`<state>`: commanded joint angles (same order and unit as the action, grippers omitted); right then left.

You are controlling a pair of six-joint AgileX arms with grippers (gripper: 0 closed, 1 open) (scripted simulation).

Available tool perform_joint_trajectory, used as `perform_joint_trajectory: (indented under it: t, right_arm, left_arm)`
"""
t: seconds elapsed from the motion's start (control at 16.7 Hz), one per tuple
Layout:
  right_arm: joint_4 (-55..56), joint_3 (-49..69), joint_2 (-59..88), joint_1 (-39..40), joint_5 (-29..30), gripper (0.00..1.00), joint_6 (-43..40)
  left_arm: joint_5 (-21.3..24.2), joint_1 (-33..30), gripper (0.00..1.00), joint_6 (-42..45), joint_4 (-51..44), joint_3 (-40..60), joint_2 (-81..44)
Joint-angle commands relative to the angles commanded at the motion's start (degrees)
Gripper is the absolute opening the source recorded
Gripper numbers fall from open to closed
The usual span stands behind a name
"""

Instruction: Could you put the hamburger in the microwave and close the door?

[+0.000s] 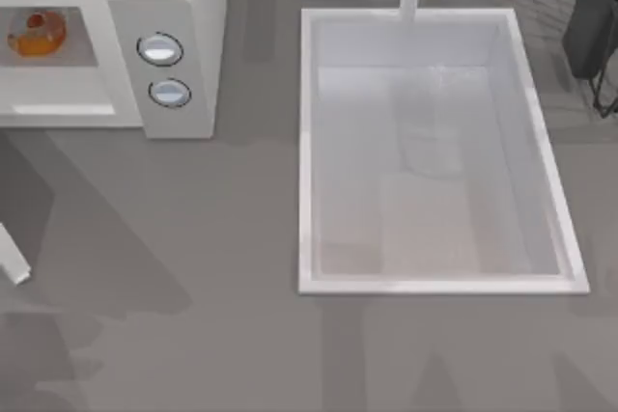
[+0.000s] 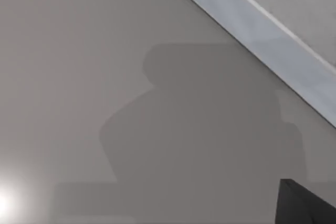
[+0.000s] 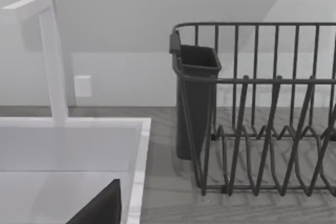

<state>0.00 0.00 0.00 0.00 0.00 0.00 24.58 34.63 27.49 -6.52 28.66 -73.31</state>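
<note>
left hand (image 2: 307, 203): dark corner in left wrist view. right hand (image 3: 100, 208): dark corner in right wrist view.

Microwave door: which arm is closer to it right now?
Left. Its wrist camera sits close against the door and its white frame, at the table's left; the right arm's camera faces the sink and dish rack, over on the right.

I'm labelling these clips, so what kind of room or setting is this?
Most likely a simulated kitchen counter: a white microwave with a hamburger inside, a sink basin with a faucet, and a dark dish rack.

hamburger (image 1: 38, 32) inside microwave (image 1: 174, 7), sink (image 1: 307, 142) rightward
</note>
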Motion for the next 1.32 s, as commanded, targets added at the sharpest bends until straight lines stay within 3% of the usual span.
perform_joint_trajectory:
  t: [0.18,0.6,1.14,1.32]
  right_arm:
    - [0.0,0.0,0.0,0.0,0.0,1.0,0.0]
    - [0.0,0.0,0.0,0.0,0.0,1.0,0.0]
    - [0.0,0.0,0.0,0.0,0.0,1.0,0.0]
    - [0.0,0.0,0.0,0.0,0.0,1.0,0.0]
  left_arm:
    - [-2.5,-4.0,0.0,-3.7,1.0,-3.4,3.6]
    - [-3.9,-6.2,0.0,-5.5,1.1,-3.7,4.2]
    - [-20.5,-31.0,0.0,-23.7,1.5,-8.5,11.9]
    - [-23.4,-34.7,0.0,-26.9,1.7,-9.4,13.6]
